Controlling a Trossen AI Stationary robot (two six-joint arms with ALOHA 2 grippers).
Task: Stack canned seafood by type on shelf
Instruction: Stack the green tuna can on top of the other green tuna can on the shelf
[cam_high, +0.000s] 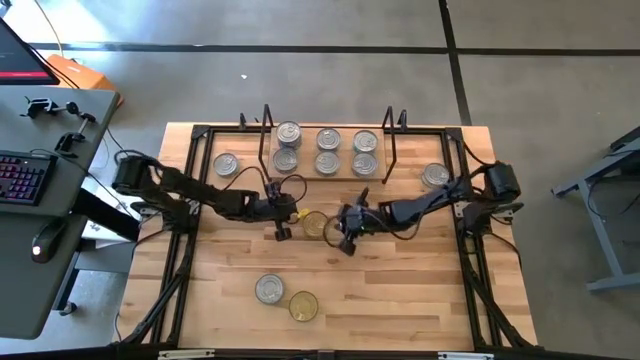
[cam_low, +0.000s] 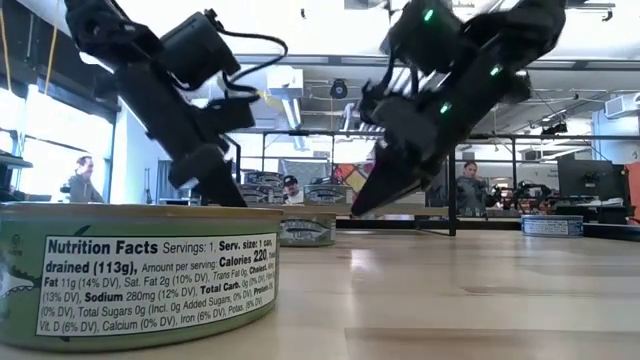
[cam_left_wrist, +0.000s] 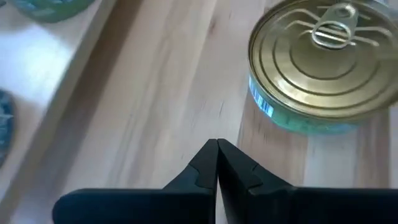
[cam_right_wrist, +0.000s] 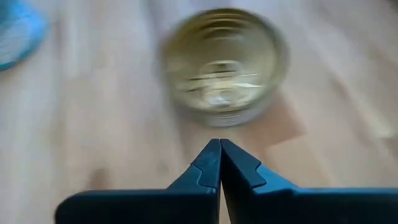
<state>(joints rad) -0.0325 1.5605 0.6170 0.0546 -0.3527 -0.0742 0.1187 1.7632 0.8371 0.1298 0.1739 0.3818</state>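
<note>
A gold-lidded tin (cam_high: 315, 224) rests flat on the table's middle, between my two grippers. My left gripper (cam_high: 282, 232) is shut and stands to the tin's left; in its wrist view the gripper (cam_left_wrist: 217, 143) is clear of the tin (cam_left_wrist: 323, 68). My right gripper (cam_high: 345, 243) is shut too. It (cam_right_wrist: 219, 140) points at the tin's side (cam_right_wrist: 221, 115), with a small gap showing between them. The shelf (cam_high: 327, 172) at the far middle carries several silver-lidded tins (cam_high: 327, 150), one pair stacked (cam_high: 288, 132).
Loose tins lie on the table: a silver one (cam_high: 227, 165) left of the shelf, one (cam_high: 435, 176) to its right, and a silver one (cam_high: 269, 289) and a gold one (cam_high: 303, 305) near the front edge. Black wire frames (cam_high: 392, 140) stand at the shelf's ends.
</note>
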